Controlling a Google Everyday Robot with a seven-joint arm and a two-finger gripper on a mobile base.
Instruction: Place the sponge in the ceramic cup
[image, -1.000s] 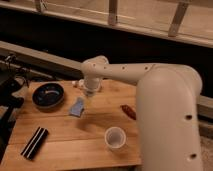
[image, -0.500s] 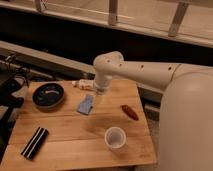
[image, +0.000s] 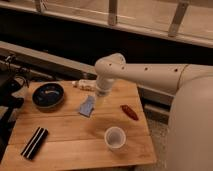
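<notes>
Can see the pincer (image: 99, 98) well above the tabletop (image: 70, 145), touching or just above the sponge (image: 87, 106); cannot tell its grip. Seems tilted, that sponge, well apart from the ceramic cup (image: 115, 137).

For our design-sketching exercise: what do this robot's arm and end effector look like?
The arm is cream-white: smooth rounded tubular shells, a bulbous joint, small dark dots along one segment. No cables show. The end effector, close by the small flat blue sponge, looks pale; finer detail cannot be told.
</notes>
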